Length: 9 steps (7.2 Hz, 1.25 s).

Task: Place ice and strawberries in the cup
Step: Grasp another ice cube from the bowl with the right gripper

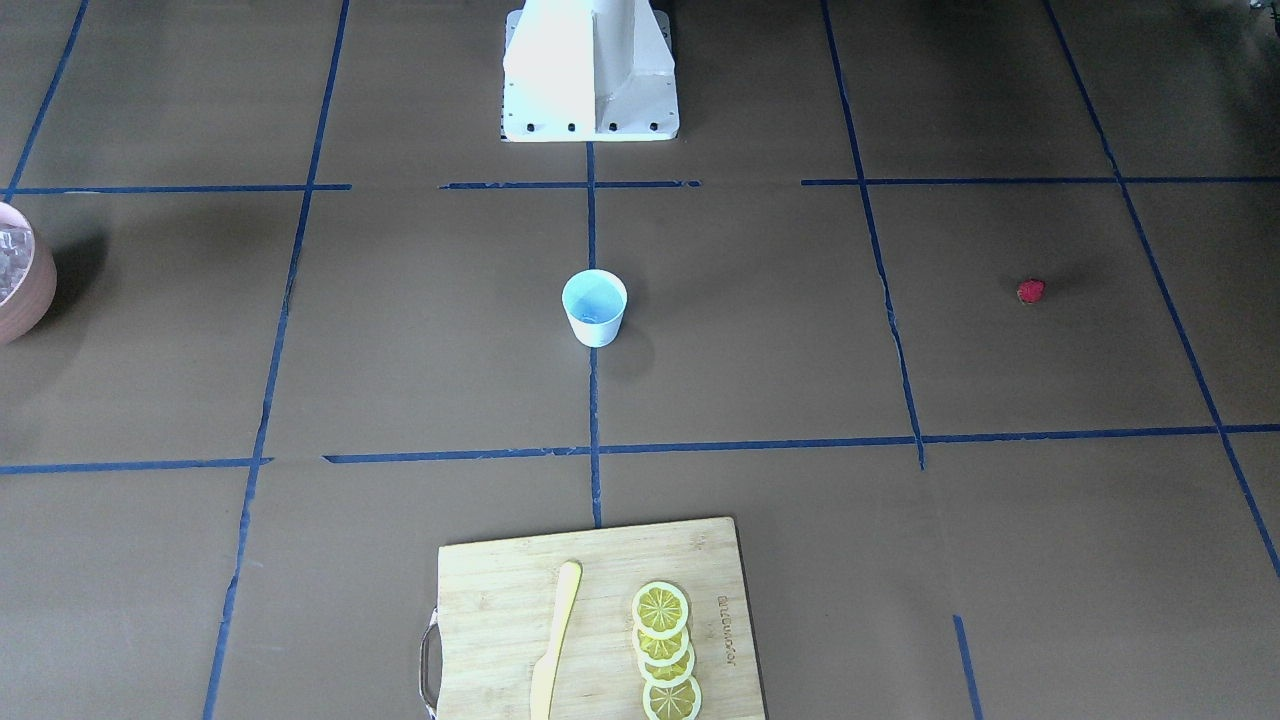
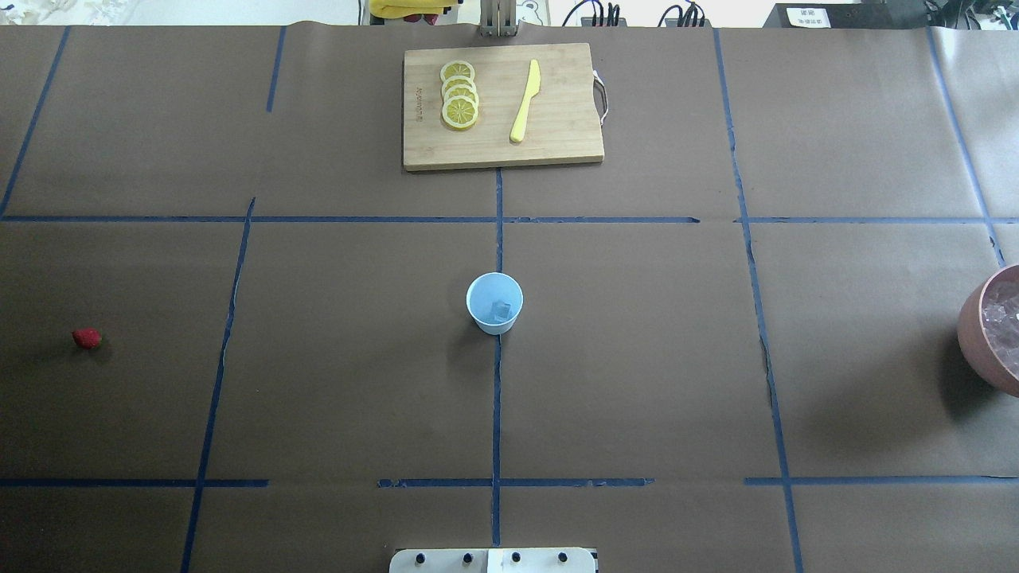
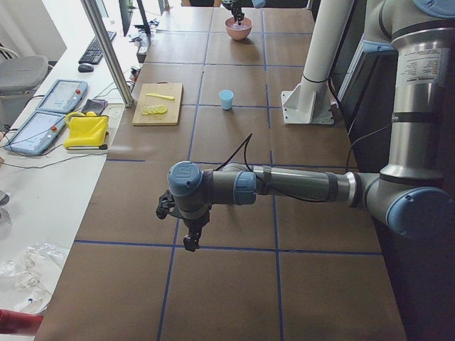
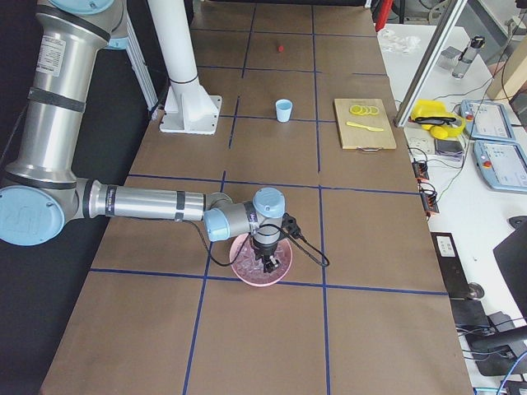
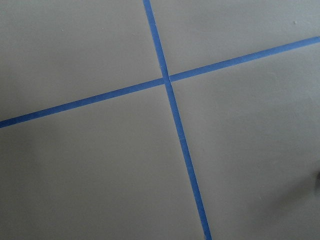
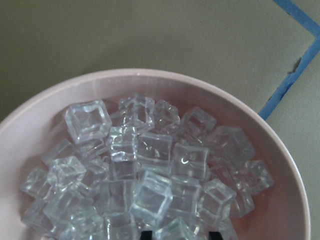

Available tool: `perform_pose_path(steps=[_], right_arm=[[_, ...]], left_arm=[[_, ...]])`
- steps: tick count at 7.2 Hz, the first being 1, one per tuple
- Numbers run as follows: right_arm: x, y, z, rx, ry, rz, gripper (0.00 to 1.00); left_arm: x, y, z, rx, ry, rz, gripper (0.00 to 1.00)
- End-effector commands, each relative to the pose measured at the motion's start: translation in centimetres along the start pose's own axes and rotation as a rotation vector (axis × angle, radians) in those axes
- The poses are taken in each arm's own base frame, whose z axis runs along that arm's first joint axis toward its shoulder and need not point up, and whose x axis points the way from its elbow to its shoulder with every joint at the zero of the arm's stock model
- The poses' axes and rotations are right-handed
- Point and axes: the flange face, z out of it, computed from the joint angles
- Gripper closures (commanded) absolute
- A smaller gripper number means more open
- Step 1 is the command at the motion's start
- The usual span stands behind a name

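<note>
Brown paper covers the table (image 2: 637, 382), marked into squares by blue tape (image 2: 497, 414). Near the middle, on a tape line, the white cup (image 2: 494, 302) with its pale-blue inside stands upright, and one clear ice cube (image 2: 501, 310) lies at its bottom. The rest of the ice (image 6: 150, 170) is heaped in a pinkish bowl (image 2: 973, 338) on the robot's right, well apart from the cup. The right gripper (image 4: 268, 263) hangs straight down over this bowl. In the wrist view only its two dark fingertips (image 6: 145, 234) show at the lower edge, set apart by more than one cube's width and just above the heap, with nothing clearly held. The red strawberry (image 2: 87, 338) lies alone on the paper far out on the robot's left, well apart from the cup. The left gripper (image 3: 190, 243) points down above the bare table near a crossing of tape lines; whether its jaws are wide or closed I cannot tell. On the far side from the robot a wooden cutting board (image 2: 501, 151) carries a row of overlapping lemon slices (image 2: 459, 94) and, beside them, a yellow knife (image 2: 525, 101).
</note>
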Motion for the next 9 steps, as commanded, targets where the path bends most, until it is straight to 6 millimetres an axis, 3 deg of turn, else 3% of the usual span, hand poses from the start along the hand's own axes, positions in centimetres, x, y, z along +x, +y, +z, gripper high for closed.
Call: perform_pose_path(steps=[1,3,5,7,9], right_arm=[[-0.4,-0.3,-0.5,0.013,-0.008,-0.005,1.00],[-0.3,0.9,-1.1,0.023,-0.019,0.007,1.00],[-1.4,3.6,-2.5,0.028,-0.014,0.021,1.00],[-3.7,1.9,-5.8,0.077,-0.018,0.037,1.00],[-7.5,-2.4,-10.2,0.172,-0.107,0.312,1.00]], left_arm=[[-0.1,0.0,0.1,-0.002,0.001,-0.002,0.00],[-0.1,0.0,0.1,-0.002,0.001,-0.001,0.00],[-0.1,0.0,0.1,-0.002,0.001,-0.001,0.00],[-0.2,0.2,0.1,-0.002,0.001,-0.003,0.00],[-0.1,0.1,0.1,-0.001,0.000,-0.002,0.00]])
